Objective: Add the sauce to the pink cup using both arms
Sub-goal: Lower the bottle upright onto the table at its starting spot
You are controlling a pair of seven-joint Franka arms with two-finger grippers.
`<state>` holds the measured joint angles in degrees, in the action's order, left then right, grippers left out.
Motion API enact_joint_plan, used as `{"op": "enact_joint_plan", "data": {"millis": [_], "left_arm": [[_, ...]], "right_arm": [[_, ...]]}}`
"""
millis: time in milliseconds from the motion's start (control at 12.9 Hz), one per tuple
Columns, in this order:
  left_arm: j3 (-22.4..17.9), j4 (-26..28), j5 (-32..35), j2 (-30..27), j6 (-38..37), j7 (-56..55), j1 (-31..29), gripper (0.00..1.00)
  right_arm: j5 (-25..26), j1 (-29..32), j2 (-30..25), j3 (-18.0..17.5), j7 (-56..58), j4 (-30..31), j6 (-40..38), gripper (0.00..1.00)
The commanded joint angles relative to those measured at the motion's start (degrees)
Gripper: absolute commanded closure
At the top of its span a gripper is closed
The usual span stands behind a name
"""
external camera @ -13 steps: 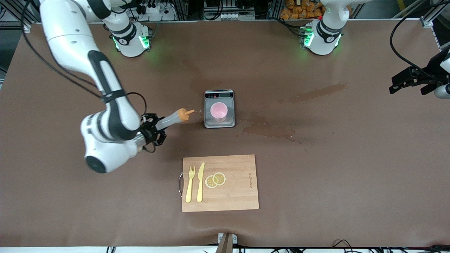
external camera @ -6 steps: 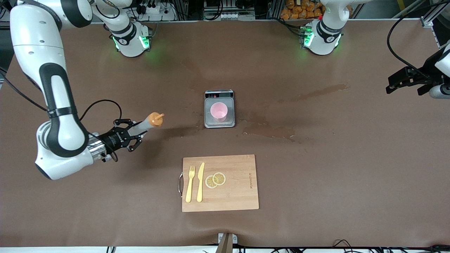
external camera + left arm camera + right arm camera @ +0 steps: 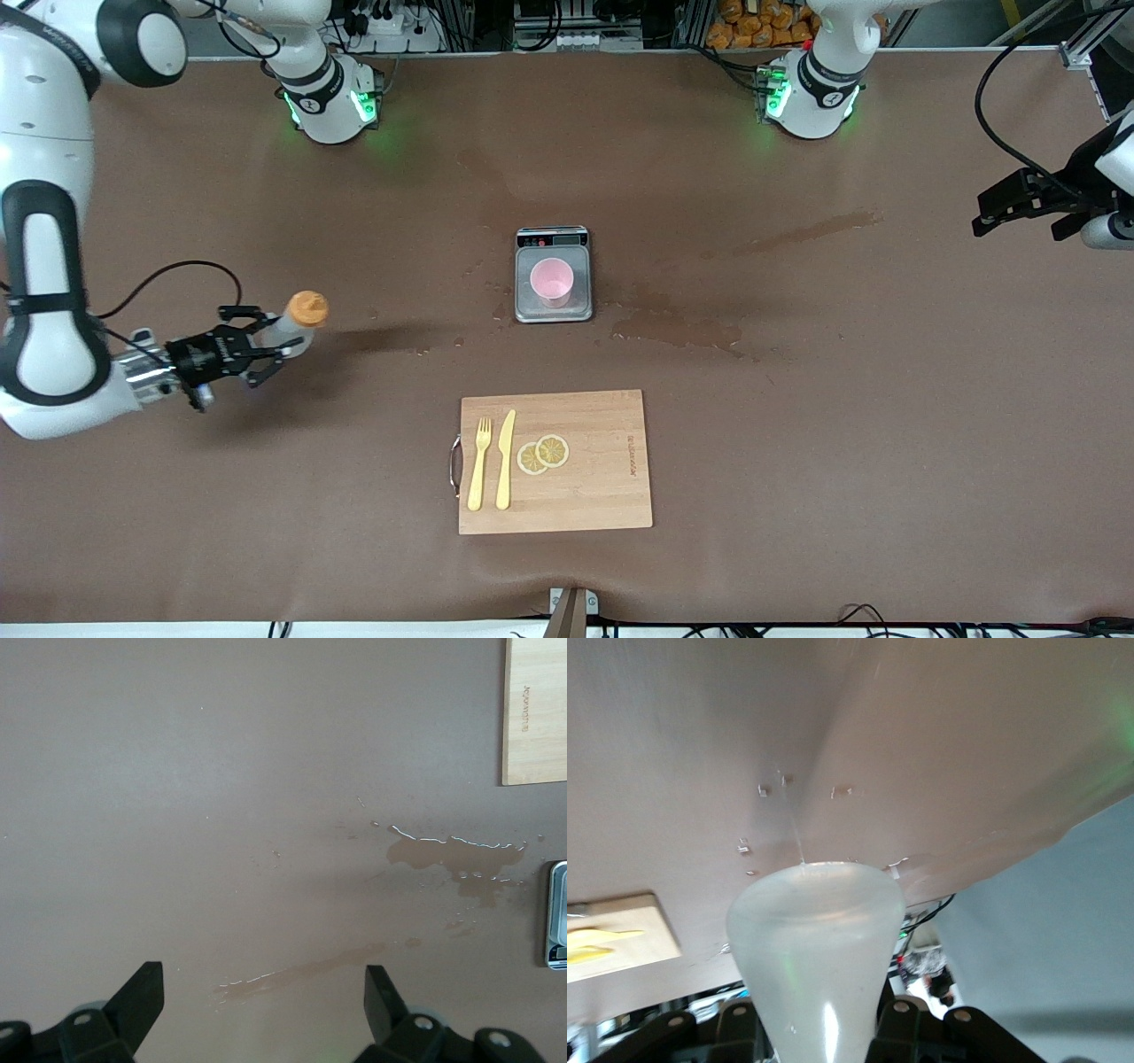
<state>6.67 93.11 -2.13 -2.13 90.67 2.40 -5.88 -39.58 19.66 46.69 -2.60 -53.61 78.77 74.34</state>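
here, the sauce [image 3: 292, 321] is clamped in the right gripper [image 3: 237, 343], held nearly upright over the desk [image 3: 797, 425] toward the right arm's end, well apart from the pink cup [image 3: 551, 281] on the scale [image 3: 553, 303]. the left gripper [image 3: 1032, 206] is held waiting, jaws apart, over its own end.

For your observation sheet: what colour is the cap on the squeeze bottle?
Orange; the sauce bottle's cap shows best in the front view.

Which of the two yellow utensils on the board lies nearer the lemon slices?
The yellow plastic knife; it lies between the pronged yellow plastic fork and the lemon slices on the wooden cutting board.
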Motion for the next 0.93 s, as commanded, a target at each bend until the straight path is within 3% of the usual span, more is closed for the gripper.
{"op": "enact_joint_plan", "data": {"millis": [0, 233, 622, 855], "left_arm": [[0.01, 0.32, -0.51, -0.42, 0.04, 0.06, 0.17, 0.00], [0.62, 0.23, -0.42, -0.33, 0.04, 0.06, 0.17, 0.00], [0.62, 0.23, -0.42, -0.33, 0.12, 0.06, 0.17, 0.00], [0.62, 0.32, -0.33, -0.33, 0.04, 0.06, 0.17, 0.00]], "right_arm": [[-2.17, 6.51, 0.33, -1.35, 2.18, -0.11, -1.21, 0.59], [-6.55, 11.71, 4.01, -1.27, 5.95, -0.11, -1.39, 0.59], [-6.91, 13.12, 7.98, -1.27, 11.15, -0.20, -1.21, 0.58], [-7.00, 13.83, 9.12, -1.27, 12.98, -0.11, -1.21, 0.51]]}}
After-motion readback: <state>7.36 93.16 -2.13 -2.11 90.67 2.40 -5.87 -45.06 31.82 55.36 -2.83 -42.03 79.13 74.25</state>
